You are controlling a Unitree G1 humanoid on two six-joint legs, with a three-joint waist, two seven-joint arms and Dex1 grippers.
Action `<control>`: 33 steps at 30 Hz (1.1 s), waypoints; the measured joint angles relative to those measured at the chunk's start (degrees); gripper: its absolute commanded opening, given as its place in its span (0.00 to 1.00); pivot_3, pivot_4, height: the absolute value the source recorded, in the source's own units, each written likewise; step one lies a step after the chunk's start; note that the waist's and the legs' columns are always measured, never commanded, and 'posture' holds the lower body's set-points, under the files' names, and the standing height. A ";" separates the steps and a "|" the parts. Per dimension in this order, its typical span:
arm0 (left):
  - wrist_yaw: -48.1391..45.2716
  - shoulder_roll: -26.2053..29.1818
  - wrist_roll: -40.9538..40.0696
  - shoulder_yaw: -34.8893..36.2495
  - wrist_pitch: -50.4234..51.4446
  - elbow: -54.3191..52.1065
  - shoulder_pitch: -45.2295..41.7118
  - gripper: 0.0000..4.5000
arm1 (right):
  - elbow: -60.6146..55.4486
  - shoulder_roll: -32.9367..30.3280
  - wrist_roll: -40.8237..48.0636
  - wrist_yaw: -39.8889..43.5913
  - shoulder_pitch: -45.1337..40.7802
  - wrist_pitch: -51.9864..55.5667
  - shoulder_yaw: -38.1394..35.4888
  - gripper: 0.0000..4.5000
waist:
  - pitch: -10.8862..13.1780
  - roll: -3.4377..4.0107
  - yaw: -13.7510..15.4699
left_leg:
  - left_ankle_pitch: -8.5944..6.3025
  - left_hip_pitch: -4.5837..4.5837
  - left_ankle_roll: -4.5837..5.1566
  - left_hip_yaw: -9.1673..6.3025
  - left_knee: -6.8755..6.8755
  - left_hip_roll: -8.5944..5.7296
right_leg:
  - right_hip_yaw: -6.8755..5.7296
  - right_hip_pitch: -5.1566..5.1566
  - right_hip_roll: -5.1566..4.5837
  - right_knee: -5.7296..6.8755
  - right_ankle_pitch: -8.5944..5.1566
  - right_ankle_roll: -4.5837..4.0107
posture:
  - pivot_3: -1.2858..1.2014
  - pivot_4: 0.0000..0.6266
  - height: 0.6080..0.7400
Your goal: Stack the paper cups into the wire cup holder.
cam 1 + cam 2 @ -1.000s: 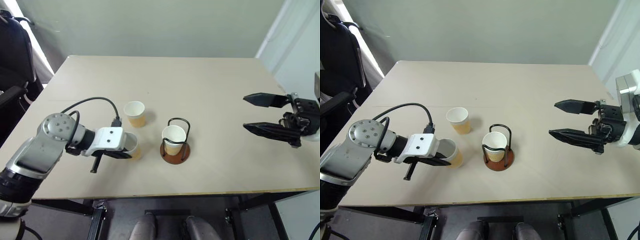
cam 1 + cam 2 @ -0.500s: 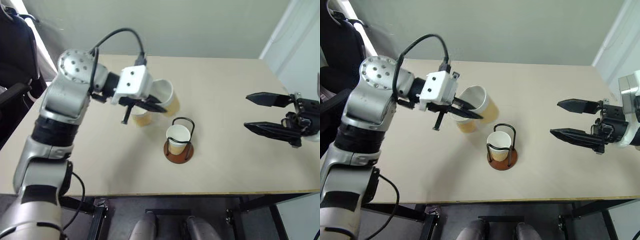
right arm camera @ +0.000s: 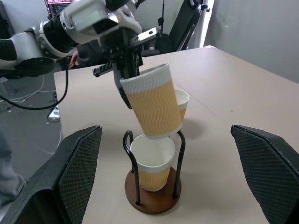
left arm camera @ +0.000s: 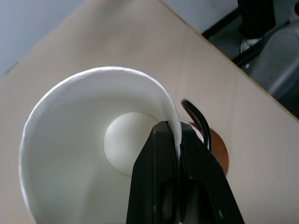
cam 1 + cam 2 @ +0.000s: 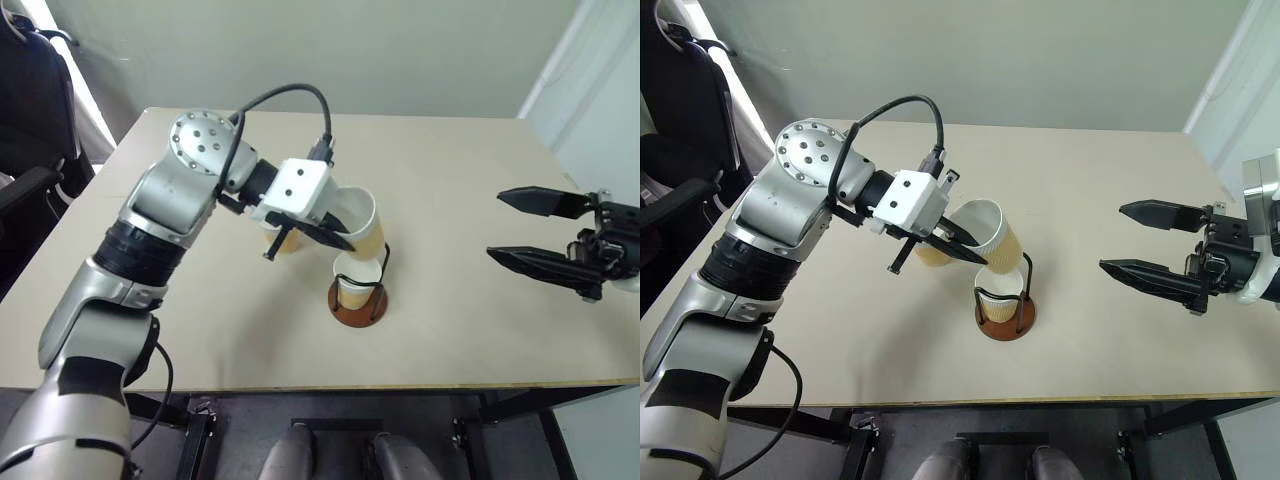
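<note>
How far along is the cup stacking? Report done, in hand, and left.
Done: one cup sits in the wire cup holder. In hand: the left gripper is shut on the rim of a second cup, tilted just above the seated one. Left: nest it, then fetch the third cup on the table. The right gripper is open.

Table: pale beige top (image 5: pixel 450 170), spans most of the frame; dark edge along the near side.
Under-frame: black metal legs and brackets (image 5: pixel 195 430), bottom of frame.
Wall: plain grey-green (image 5: pixel 330 50), across the top.
Upper right: white panel or door (image 5: pixel 595 80), set at an angle.
Upper left: black chair (image 5: pixel 30 110); bright daylight strip (image 5: pixel 75 85) beside it.
Floor: dark grey (image 5: pixel 430 450), bottom centre.
</note>
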 measured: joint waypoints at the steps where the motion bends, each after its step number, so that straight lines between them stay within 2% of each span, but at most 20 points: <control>1: -0.01 0.25 0.00 -0.42 -0.47 0.26 0.00 0.01 | -0.14 -0.03 0.06 -0.10 0.13 0.02 -0.01 1.00 | 0.00 0.00 0.00 | -0.01 -0.02 0.02 0.00 0.04 0.00 | 0.00 0.00 0.00 0.00 0.00 0.01 | 0.52 0.24 1.00; 9: -0.05 0.53 0.14 -2.08 -2.60 0.72 0.01 0.01 | -0.69 -0.30 0.69 -1.44 0.89 0.16 -0.16 1.00 | 0.01 0.01 0.00 | -0.27 -0.26 0.35 0.01 0.64 -0.01 | 0.03 0.01 0.00 0.00 0.05 0.21 | 0.52 0.24 1.00; 10: -0.05 0.53 0.22 -2.18 -2.68 0.72 0.01 0.05 | -0.76 -0.36 0.84 -1.62 0.95 0.16 -0.20 1.00 | 0.01 0.01 0.00 | -0.28 -0.28 0.36 0.01 0.67 -0.02 | 0.04 0.01 -0.01 0.00 0.06 0.23 | 0.52 0.24 1.00; 12: -0.06 0.52 0.54 -2.18 -3.02 0.77 0.00 0.14 | -0.82 -0.37 1.13 -1.73 1.07 0.16 -0.47 1.00 | 0.01 0.01 0.01 | -0.29 -0.30 0.37 0.01 0.70 -0.03 | 0.05 0.01 -0.02 -0.01 0.07 0.24 | 0.52 0.24 1.00; 14: -0.07 0.17 2.10 -2.18 -3.89 1.73 -0.02 0.29 | -0.84 -0.44 1.15 -1.77 1.27 0.15 -0.68 1.00 | 0.00 0.02 0.03 | -0.29 -0.29 0.38 0.01 0.70 -0.04 | 0.05 0.01 -0.02 0.00 0.07 0.24 | 0.52 0.24 1.00; 23: 0.20 -4.75 8.86 -1.16 -9.77 8.60 -0.05 1.00 | -0.99 -0.46 1.09 -2.31 2.20 -0.02 -0.74 1.00 | 0.00 0.02 0.09 | -0.32 -0.41 0.42 0.02 0.71 -0.05 | 0.06 -0.08 -0.02 -0.02 0.06 0.29 | 0.52 0.24 1.00; 29: 0.02 -5.94 6.49 4.19 -7.18 9.70 -1.65 1.00 | -0.87 -0.54 0.96 -2.31 2.18 -0.19 -0.67 1.00 | 0.00 0.02 0.10 | -0.32 -0.44 0.42 0.03 0.72 -0.06 | 0.06 -0.10 -0.02 -0.03 0.06 0.33 | 0.52 0.24 1.00; 33: -0.20 -3.27 3.31 9.09 -0.53 9.12 -2.70 1.00 | -0.78 -0.57 0.62 -2.31 1.92 -0.43 -0.38 1.00 | 0.00 0.02 0.03 | -0.32 -0.42 0.42 0.05 0.71 -0.06 | 0.07 -0.11 -0.02 -0.02 0.06 0.34 | 0.52 0.24 1.00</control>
